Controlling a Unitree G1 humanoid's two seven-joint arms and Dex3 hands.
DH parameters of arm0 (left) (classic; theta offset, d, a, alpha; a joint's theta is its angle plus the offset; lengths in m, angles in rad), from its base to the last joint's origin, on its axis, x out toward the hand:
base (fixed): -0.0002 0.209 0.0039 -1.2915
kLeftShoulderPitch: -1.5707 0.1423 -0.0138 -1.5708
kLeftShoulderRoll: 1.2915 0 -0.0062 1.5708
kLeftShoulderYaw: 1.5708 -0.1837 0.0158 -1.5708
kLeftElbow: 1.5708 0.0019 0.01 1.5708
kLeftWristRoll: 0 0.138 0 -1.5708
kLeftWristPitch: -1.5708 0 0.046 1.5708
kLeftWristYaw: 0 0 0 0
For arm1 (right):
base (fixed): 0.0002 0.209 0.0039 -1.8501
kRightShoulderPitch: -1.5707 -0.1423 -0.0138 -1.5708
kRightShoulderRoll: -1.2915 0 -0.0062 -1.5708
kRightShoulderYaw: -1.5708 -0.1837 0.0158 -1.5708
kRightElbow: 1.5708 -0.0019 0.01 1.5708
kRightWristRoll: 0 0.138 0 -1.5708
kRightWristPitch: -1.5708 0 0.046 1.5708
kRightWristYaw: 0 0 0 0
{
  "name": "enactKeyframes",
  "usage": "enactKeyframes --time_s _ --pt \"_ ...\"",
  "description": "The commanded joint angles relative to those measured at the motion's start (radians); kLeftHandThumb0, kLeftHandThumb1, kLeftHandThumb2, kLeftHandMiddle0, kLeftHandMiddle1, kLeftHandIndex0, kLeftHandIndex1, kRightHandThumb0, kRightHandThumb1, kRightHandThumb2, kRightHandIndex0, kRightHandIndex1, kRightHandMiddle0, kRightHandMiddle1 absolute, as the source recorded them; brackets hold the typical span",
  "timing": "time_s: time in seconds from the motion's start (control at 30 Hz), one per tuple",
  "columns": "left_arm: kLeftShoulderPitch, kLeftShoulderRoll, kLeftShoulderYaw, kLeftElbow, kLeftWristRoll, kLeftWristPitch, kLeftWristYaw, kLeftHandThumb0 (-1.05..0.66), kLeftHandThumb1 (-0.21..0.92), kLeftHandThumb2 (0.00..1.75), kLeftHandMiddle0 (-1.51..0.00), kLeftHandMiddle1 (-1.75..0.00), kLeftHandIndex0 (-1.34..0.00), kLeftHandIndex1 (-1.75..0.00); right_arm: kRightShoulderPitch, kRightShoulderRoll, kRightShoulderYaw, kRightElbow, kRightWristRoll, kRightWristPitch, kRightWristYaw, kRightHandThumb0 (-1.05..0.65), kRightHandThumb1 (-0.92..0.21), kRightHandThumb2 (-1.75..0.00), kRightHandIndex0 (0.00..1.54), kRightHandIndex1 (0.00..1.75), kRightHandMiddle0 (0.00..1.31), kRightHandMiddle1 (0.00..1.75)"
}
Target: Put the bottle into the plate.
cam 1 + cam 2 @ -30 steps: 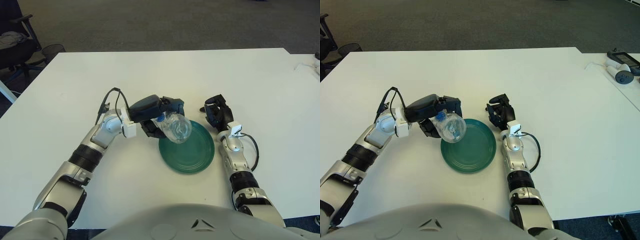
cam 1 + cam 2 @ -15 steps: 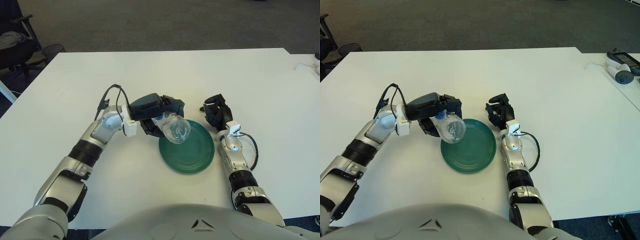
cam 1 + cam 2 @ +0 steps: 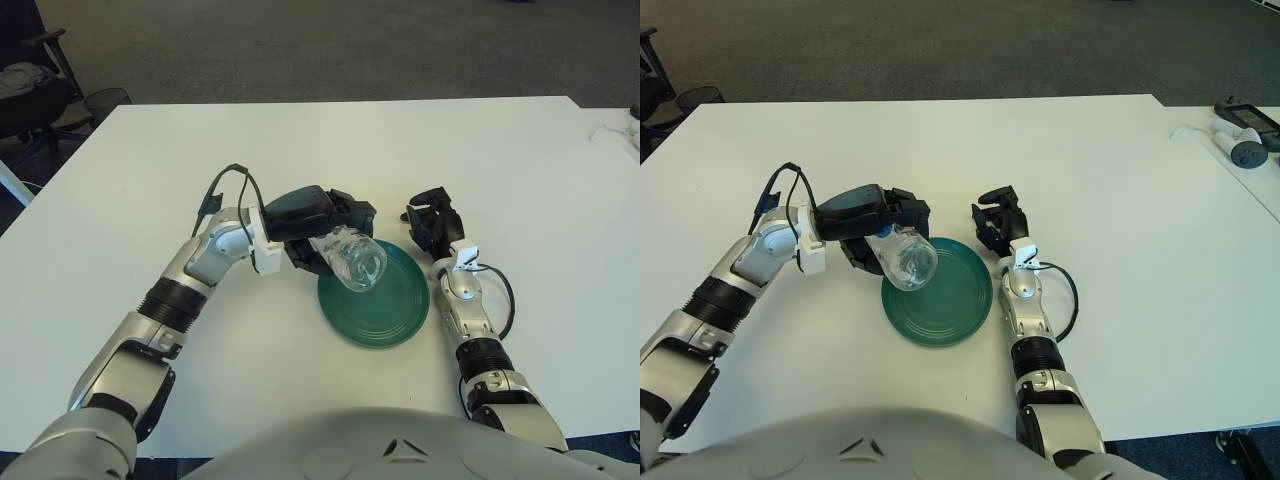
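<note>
We had the clear bottle point(image 3: 355, 262) clasped in our left hand point(image 3: 312, 232), its fingers wrapped round it, poised over the far-left part of the green plate point(image 3: 385, 310) but not yet set down — our right hand point(image 3: 436, 227) beside the plate's right rim, fingers curled on nothing — and no label was legible.

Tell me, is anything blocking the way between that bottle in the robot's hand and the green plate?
Nothing visible does. The left hand grips the clear bottle over the far-left part of the green plate, and the plate's surface is bare. The right hand shows just beyond the plate's right edge, off to the side of the bottle's path.
</note>
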Motion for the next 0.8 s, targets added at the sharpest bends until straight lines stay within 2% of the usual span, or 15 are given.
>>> enactKeyframes --time_s 0.0,0.3,0.47,0.67,0.77 --pt "-0.013 -0.005 -0.010 -0.004 0.008 -0.001 -0.008 -0.48 0.27 1.36 -1.14 -1.75 -0.64 -1.75 0.051 0.008 0.000 0.068 -0.003 0.087 -0.008 -0.01 -0.92 -0.43 0.32 1.45 0.17 1.73" --pt "0.013 -0.060 -0.017 -0.025 -0.005 0.004 0.021 -0.48 0.28 1.36 -1.16 -1.75 -0.64 -1.75 0.051 0.009 0.003 0.073 -0.016 0.073 -0.028 -0.01 -0.92 -0.44 0.32 1.45 0.18 1.74" --pt "0.014 -0.080 -0.026 0.009 -0.034 -0.062 0.029 -0.48 0.29 1.35 -1.16 -1.75 -0.63 -1.75 0.052 0.009 0.009 0.069 -0.028 0.075 -0.043 0.00 -0.92 -0.44 0.32 1.44 0.18 1.74" --pt "-0.007 -0.081 -0.038 0.045 0.014 -0.118 0.034 -0.47 0.31 1.32 -1.15 -1.75 -0.61 -1.75 0.056 0.010 0.003 0.068 -0.014 0.073 -0.032 0.00 -0.92 -0.44 0.32 1.45 0.18 1.74" --pt "-0.017 -0.098 -0.025 0.068 0.065 -0.143 0.073 -0.47 0.32 1.31 -1.15 -1.75 -0.60 -1.75 0.058 0.008 0.005 0.066 -0.019 0.064 -0.033 -0.01 -0.92 -0.44 0.32 1.45 0.18 1.73"
